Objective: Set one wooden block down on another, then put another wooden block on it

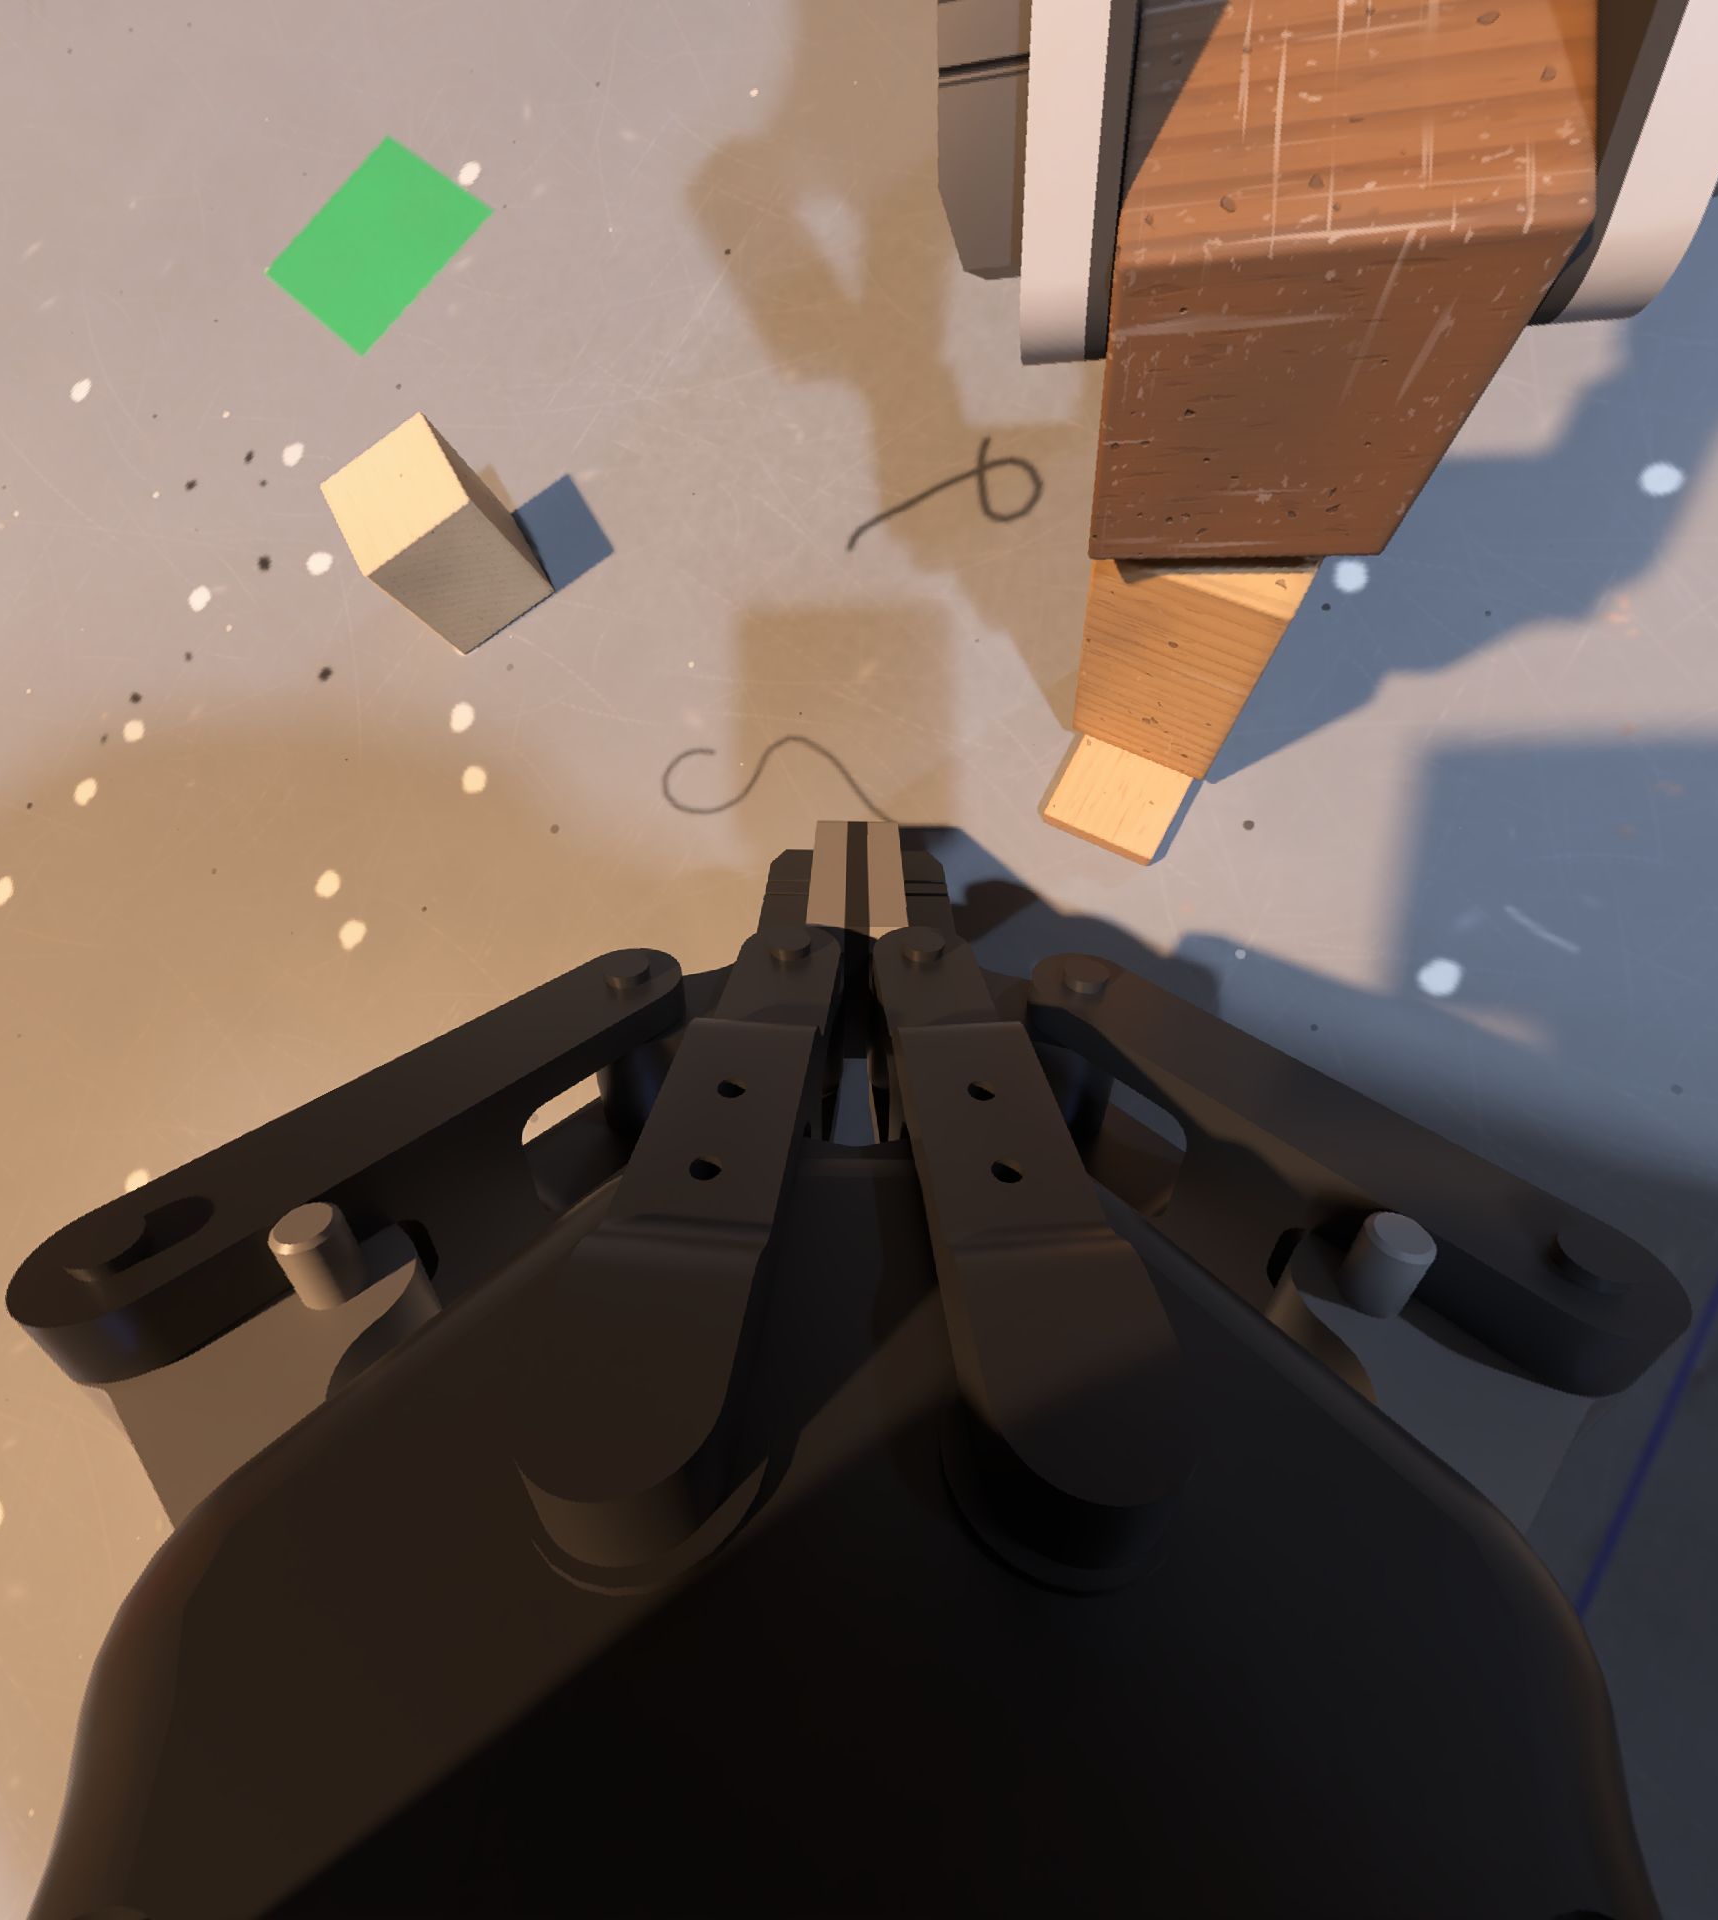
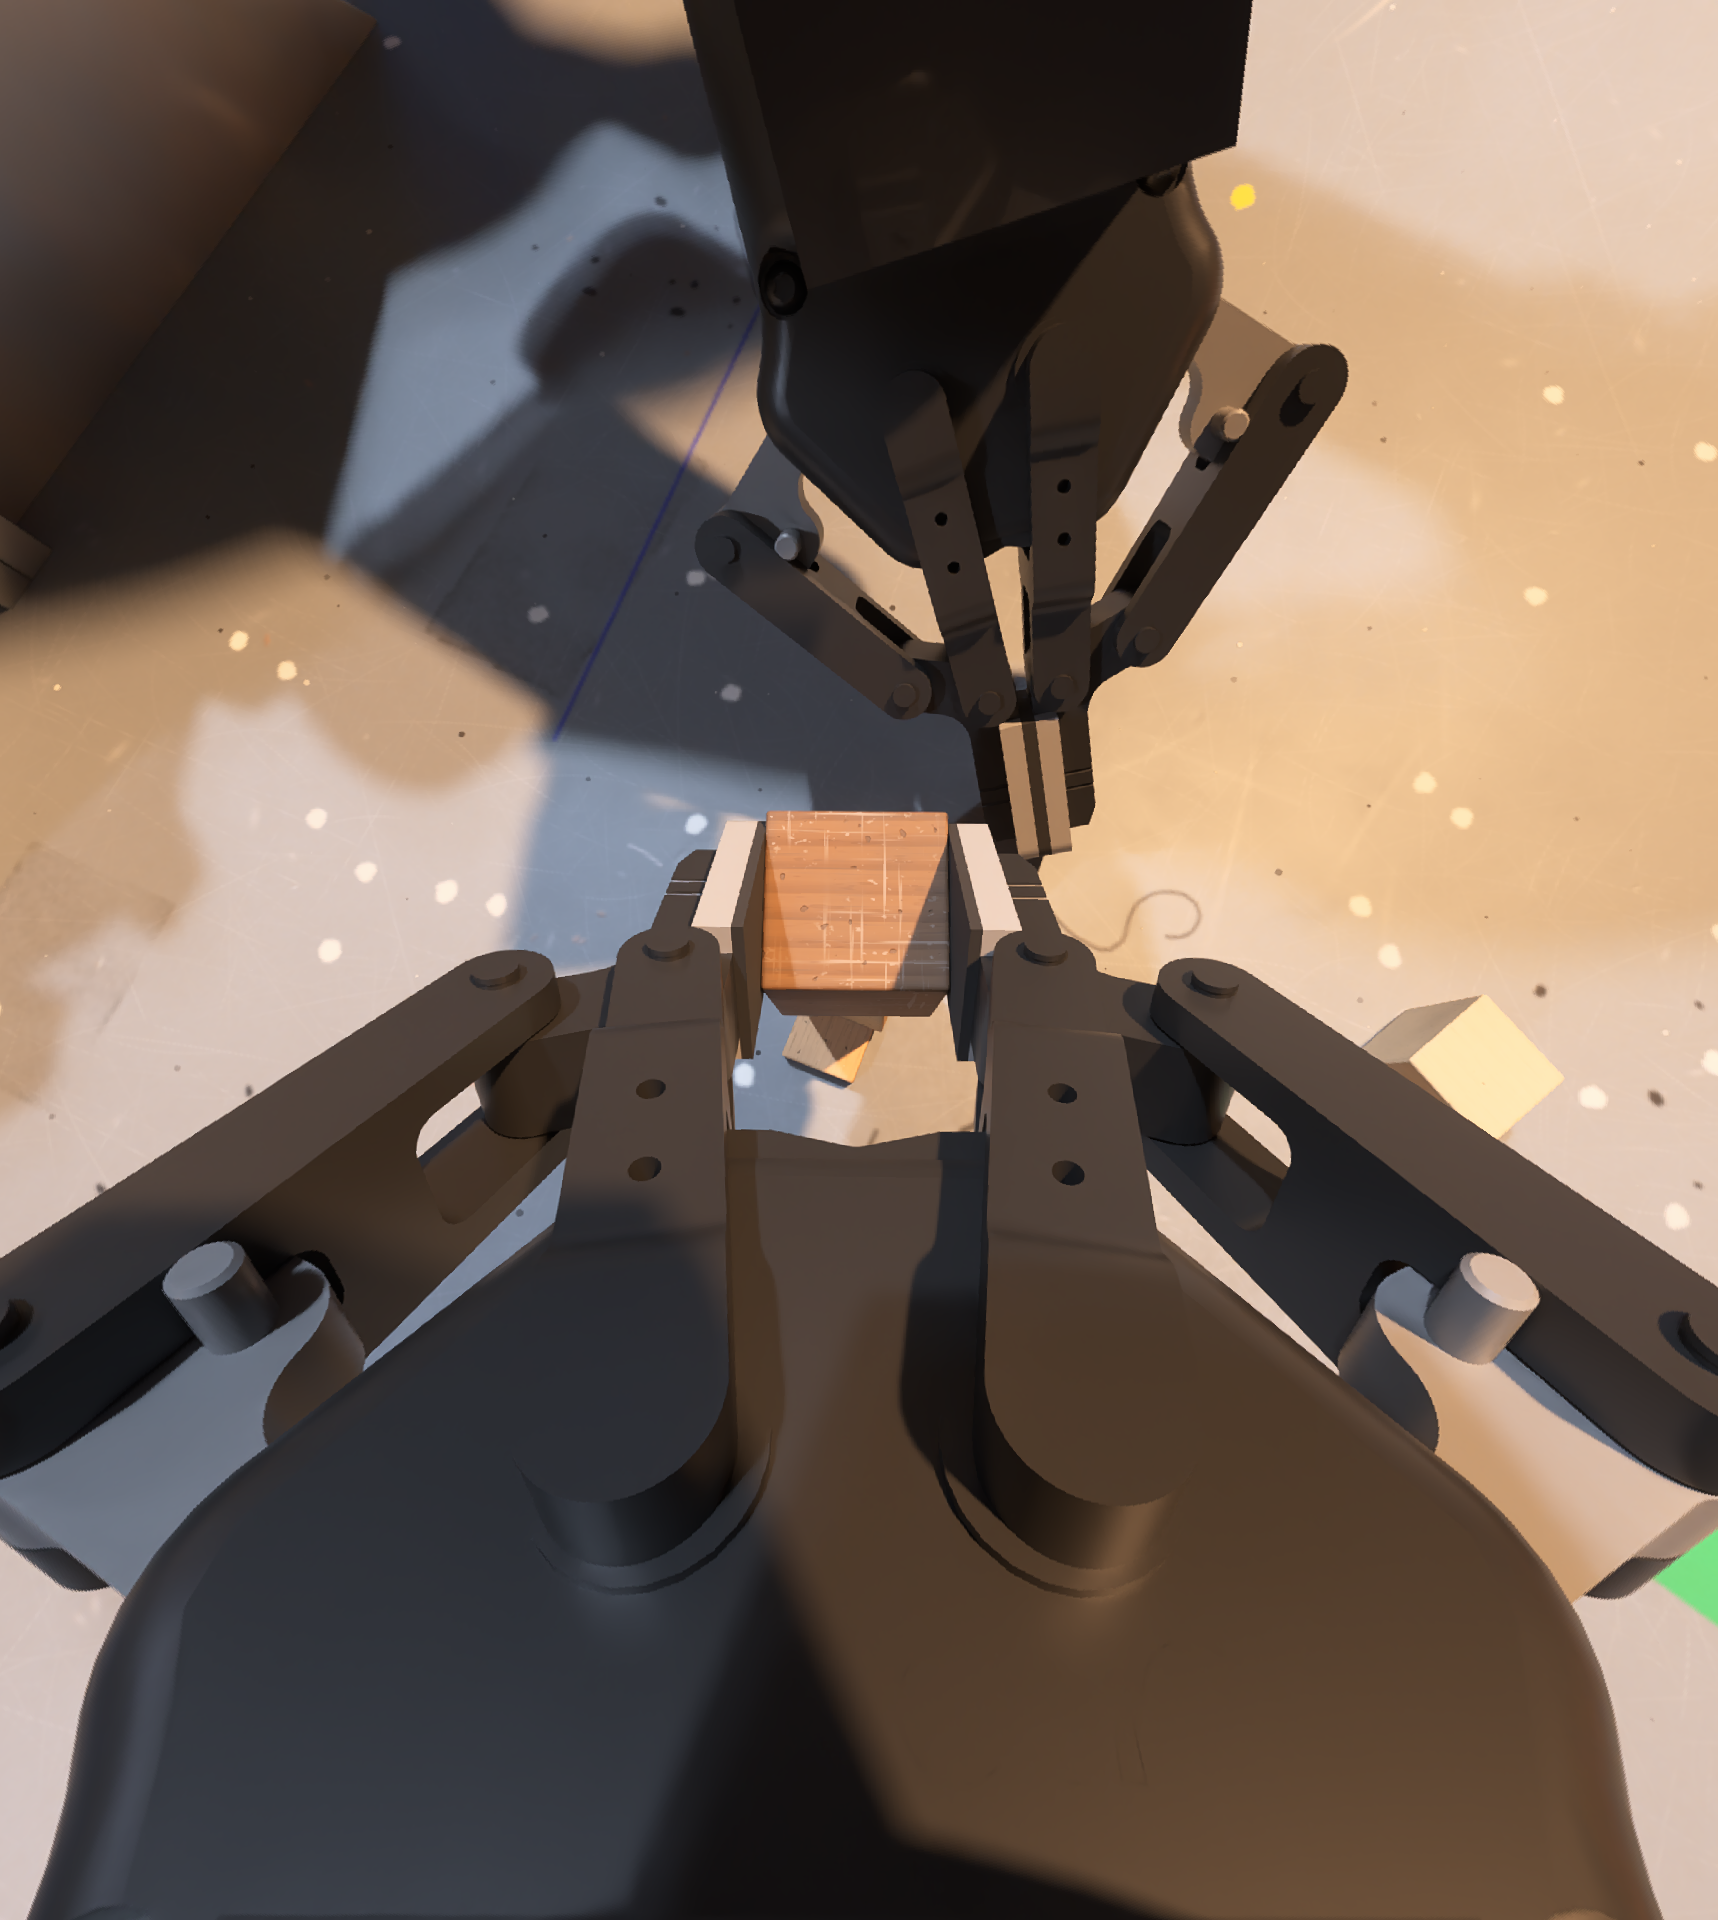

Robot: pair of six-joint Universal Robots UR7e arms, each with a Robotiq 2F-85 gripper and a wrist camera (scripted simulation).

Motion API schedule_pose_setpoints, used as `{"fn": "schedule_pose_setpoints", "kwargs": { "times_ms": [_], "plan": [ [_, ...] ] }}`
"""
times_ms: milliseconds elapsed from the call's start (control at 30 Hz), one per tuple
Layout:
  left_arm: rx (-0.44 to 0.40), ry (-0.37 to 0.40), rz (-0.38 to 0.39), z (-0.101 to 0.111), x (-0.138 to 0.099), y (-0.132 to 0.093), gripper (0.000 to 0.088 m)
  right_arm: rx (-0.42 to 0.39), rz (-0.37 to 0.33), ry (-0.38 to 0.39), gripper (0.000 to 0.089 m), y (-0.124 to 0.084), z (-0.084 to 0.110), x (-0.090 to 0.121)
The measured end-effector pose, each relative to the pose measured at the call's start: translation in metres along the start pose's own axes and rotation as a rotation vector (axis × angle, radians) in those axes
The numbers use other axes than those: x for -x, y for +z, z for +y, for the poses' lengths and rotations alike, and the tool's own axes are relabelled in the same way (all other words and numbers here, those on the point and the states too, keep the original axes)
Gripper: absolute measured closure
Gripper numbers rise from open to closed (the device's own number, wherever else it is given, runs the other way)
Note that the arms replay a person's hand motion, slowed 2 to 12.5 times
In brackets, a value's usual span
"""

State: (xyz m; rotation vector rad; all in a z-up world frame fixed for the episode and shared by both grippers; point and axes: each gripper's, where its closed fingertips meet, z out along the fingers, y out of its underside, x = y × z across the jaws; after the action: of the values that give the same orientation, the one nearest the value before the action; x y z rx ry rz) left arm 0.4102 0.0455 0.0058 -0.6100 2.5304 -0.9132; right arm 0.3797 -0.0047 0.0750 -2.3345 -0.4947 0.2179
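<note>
Your right gripper pinches the dark block by two opposite sides, pads flat against it. That block stands upright, long axis vertical, above the mid block, which sits on the light block on the table; whether dark and mid touch, you cannot tell. Your left gripper is pressed together, empty, just beside the stack. A pale cube stands well apart, near a green patch.
</note>
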Motion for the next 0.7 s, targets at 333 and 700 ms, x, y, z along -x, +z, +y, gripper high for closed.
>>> {"fn": "schedule_pose_setpoints", "kwargs": {
  "times_ms": [333, 700],
  "plan": [
    [0.0, -0.003, 0.001, 0.0, -0.0001, 0.0, 0.0882, 0.021, -0.01, 0.033, 0.06, 0.0046, 0.0041, -0.0025],
    [0.0, -0.002, 0.0, 0.0, -0.0001, 0.0, 0.0882, 0.027, -0.01, 0.083, 0.0441, 0.0059, 0.0075, -0.0045]
  ]
}}
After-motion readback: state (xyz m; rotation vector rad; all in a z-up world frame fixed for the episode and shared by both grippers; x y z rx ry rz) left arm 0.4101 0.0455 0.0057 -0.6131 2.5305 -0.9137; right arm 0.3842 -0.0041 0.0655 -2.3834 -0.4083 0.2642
